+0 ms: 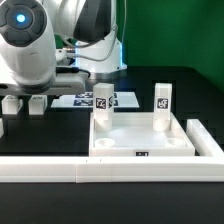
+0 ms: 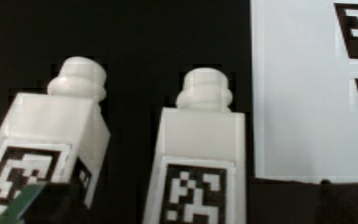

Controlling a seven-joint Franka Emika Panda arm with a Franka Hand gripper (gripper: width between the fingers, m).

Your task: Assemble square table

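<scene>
Tabletop sits on the dark surface at about 4 o'clock in the exterior view, just inside the corner of the wall. It holds two upright legs, one in its 10 o'clock corner and one in its 2 o'clock corner. At its 9 o'clock two loose legs lie side by side, one next to the other, just beside the marker board. My end effector hangs over them, spread wide, one dark fingertip at a leg's tag.
</scene>
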